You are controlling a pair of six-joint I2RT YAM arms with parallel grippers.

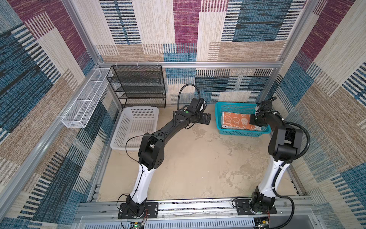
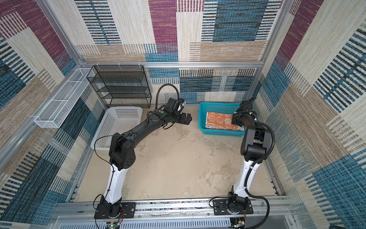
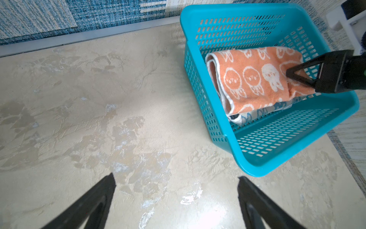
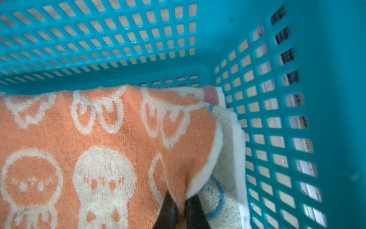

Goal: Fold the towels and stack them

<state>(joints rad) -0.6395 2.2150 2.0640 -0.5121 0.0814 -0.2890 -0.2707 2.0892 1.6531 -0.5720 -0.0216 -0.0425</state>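
Towel stack in the teal basket, right claw pinching the top one

Tabletop is mostly bare. In both top views the white basket sits at 10 o'clock and the teal basket at 2 o'clock. Folded orange towel lies in the teal one, on top of the teal-white towel, whose edge pokes out underneath. Can't make out a third. Right gripper is clamped on a raised fold of the orange towel near a basket corner. Left gripper hangs spread wide with nothing in it, around 12 o'clock, just beside the teal basket. My worry: that pinch looks like it only has the top layer, so any pull could flop the fold open or drag the lower towel crooked. The basket looks light and nothing's bracing it, so it might skid or tip too.
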